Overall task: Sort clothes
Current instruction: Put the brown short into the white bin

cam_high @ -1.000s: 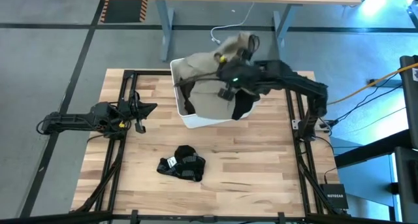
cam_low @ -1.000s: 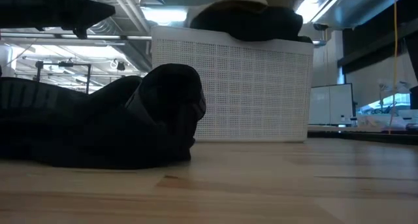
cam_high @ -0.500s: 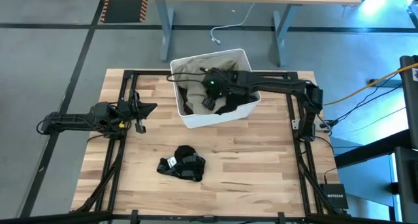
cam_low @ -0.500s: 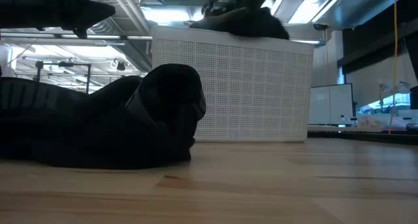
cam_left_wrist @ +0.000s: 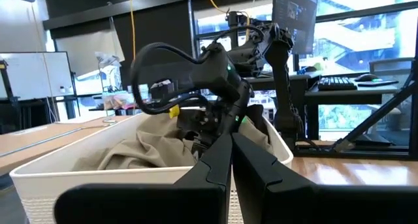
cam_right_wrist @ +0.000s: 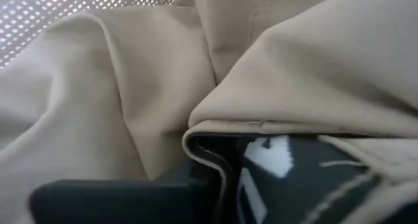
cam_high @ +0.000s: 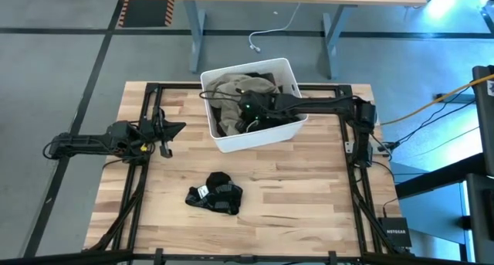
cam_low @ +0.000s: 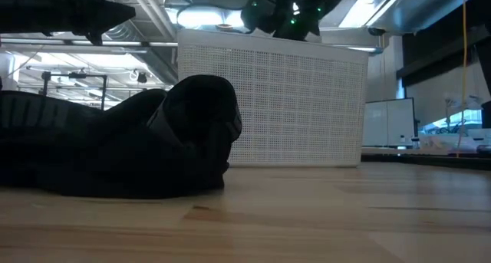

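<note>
Now your right gripper (cam_high: pixel 248 113) is reaching into the bin (cam_high: pixel 231 144), among the clothes (cam_high: pixel 235 87) — its fingers' state I cannot tell. Next you're needing a firm pinch on one piece — the left gripper (cam_high: pixel 171 128), pressed together, is waiting aside.

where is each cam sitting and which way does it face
High: above the table, straight down; both arms, bin, black garment.
Low: table height, level; same garment before the bin, right arm above its rim.
Left wrist: past the left gripper toward bin and right arm.
Right wrist: inside the bin, close on beige cloth.
Shared: bin, in all but the last.
</note>
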You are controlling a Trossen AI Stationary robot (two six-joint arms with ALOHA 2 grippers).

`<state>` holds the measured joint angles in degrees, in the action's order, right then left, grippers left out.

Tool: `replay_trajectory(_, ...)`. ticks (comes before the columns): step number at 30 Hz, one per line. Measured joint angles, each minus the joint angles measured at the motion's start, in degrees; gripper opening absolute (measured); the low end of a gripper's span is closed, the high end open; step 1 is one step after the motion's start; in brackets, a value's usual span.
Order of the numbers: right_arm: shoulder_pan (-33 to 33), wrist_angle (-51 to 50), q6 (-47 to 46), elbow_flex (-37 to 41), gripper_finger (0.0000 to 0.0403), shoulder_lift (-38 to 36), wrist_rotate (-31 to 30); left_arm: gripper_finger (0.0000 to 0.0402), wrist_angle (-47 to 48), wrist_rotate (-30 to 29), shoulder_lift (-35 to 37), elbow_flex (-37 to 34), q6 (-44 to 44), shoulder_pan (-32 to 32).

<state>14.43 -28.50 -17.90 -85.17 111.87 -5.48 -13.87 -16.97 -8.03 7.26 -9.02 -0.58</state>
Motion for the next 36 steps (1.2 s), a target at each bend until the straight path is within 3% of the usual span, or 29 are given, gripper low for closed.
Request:
replay_trajectory(13,-1.1,-28.6,3.1,-32.1,0.0226,-3.1,0.1,0.0008,0.1,0.0,0.0,0.0,2.7,0.0)
replay_trajectory(17,-3.9,-31.6,3.2,-39.8,0.0250,-3.3,0.1,0.0008,0.2,0.0,0.0,0.0,3.0,0.0)
replay_trajectory(22,-11.9,-32.1,6.0,-41.5,0.0254,-3.4,-0.3,0.0008,1.4,0.0,0.0,0.0,3.0,0.0)
replay_trajectory(25,-16.8,-34.2,9.2,-41.5,0.0253,-3.3,-7.2,0.0008,1.8,0.0,0.0,0.0,3.0,0.0)
replay_trajectory(31,-21.2,-49.6,7.7,-41.6,0.0253,-3.3,-39.5,0.0008,1.7,0.0,0.0,0.0,3.0,0.0)
replay_trajectory(33,-21.1,-54.6,3.1,-41.6,0.0253,-3.7,-42.8,0.0008,1.7,0.0,0.0,0.0,3.0,0.0)
replay_trajectory(36,-21.4,-56.5,0.1,-41.6,0.0253,-3.9,-37.0,0.0008,1.7,0.0,0.0,0.0,2.6,0.0)
